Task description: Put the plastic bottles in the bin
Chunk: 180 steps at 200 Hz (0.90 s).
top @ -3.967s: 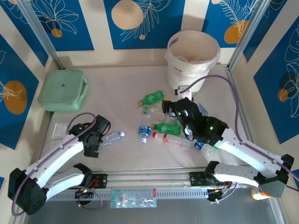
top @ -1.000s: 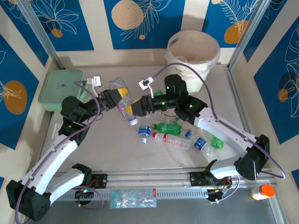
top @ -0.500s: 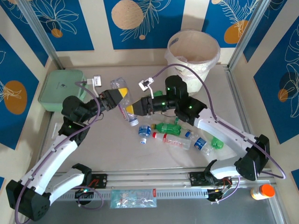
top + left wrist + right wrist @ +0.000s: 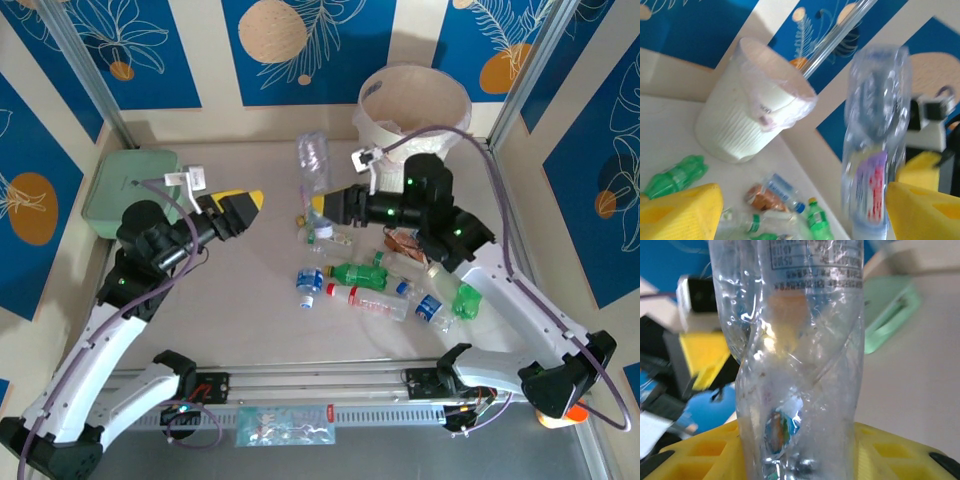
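Now my right fingers (image 4: 323, 203) are clamped on a crumpled clear plastic bottle (image 4: 312, 160), held upright. The large round white bin (image 4: 463, 105) lies beyond them, toward the tabletop's far right corner. My left fingers (image 4: 243, 202) are spread and empty.

A crumpled clear plastic bottle (image 4: 800, 365) stands upright close to the lens, its lower end clamped between the yellow jaws of the right gripper (image 4: 800, 455). Behind it to the left is the blurred left gripper (image 4: 705, 365). To the right, a pale green box (image 4: 887, 310) sits on the desk (image 4: 920, 385).
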Available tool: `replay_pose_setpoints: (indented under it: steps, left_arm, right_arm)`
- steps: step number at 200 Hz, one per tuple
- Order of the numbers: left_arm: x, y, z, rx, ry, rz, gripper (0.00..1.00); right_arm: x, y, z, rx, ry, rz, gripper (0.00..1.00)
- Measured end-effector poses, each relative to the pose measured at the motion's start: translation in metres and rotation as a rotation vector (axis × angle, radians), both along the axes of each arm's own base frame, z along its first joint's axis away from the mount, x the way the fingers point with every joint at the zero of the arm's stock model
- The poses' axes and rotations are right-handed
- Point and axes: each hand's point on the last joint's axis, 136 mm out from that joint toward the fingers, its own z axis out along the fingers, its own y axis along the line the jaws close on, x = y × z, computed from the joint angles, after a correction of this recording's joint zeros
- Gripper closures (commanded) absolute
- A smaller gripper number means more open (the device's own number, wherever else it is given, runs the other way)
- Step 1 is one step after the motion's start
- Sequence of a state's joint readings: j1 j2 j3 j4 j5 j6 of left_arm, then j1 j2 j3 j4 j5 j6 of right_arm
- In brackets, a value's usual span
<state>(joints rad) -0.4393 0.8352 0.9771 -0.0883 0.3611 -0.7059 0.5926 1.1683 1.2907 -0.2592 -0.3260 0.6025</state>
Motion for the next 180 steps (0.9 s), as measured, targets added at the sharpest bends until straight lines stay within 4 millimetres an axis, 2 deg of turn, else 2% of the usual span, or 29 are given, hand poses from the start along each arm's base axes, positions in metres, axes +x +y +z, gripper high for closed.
replay_pose_setpoints:
  steps: [37, 63, 114, 147, 180]
  left_arm:
    - [0.006, -0.012, -0.051, 0.153, 0.115, -0.025, 0.17]
    - [0.005, -0.014, -0.07, 0.217, 0.152, -0.044, 0.16]
    - [0.003, -0.017, -0.064, 0.253, 0.129, -0.071, 0.17]
    - [0.003, -0.021, -0.068, 0.255, 0.141, -0.093, 0.17]
    - [0.001, -0.023, -0.068, 0.253, 0.143, -0.11, 0.17]
  right_arm:
    - [0.059, -0.062, 0.026, -0.112, -0.087, -0.313, 0.55]
    - [0.1, -0.1, 0.039, -0.195, -0.134, -0.483, 0.55]
    - [0.191, -0.16, 0.044, -0.322, -0.14, -0.715, 0.56]
    - [0.244, -0.18, 0.043, -0.383, -0.147, -0.815, 0.56]
    - [0.286, -0.192, 0.03, -0.444, -0.126, -0.894, 0.55]
